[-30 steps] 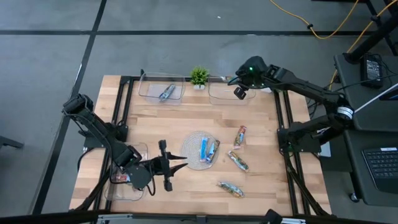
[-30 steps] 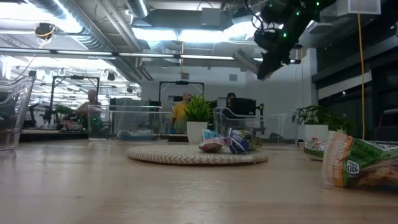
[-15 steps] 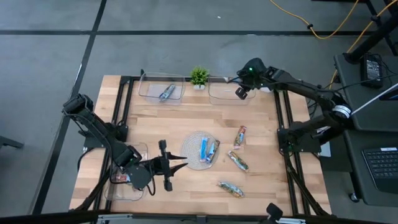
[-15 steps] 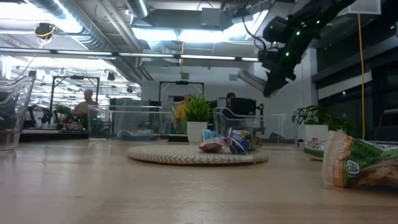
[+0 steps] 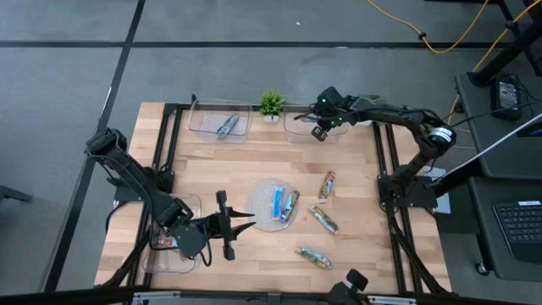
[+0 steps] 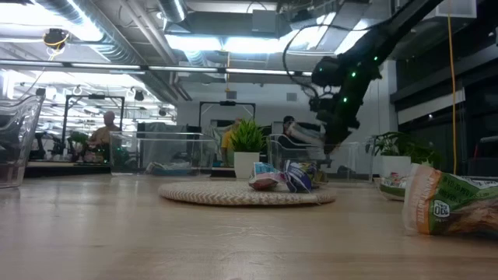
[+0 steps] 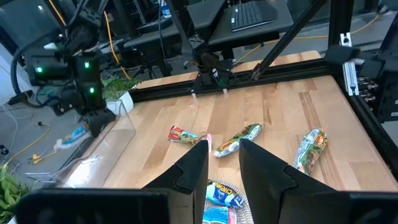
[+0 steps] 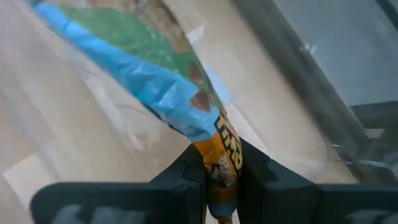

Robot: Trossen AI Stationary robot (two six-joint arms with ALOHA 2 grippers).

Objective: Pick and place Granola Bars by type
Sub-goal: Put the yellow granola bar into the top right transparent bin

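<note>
My right gripper hangs over the clear far-right tray, shut on a blue, green and orange granola bar. My left gripper waits level and open, just left of the round plate, with nothing between its fingers. Two blue bars lie on the plate. A red bar and two green bars lie flat on the wood. A silver-blue bar lies in the far-left tray. A red bar lies in the near-left tray. My right gripper pinches the bar's orange end between its two fingers. The fingers slant steeply down from above, and the bar runs on beyond the fingertips, along them, toward the tray. I cannot tell whether its far end touches the tray.
A small potted plant stands between the two far trays. Dark frame rails run along the table's left and right sides. Bare wood lies between the plate and the far trays.
My right gripper has come down toward the far-right tray and a little toward the table's left edge, tipping more steeply downward. It has stayed shut on the bar, which has gone down with it.
</note>
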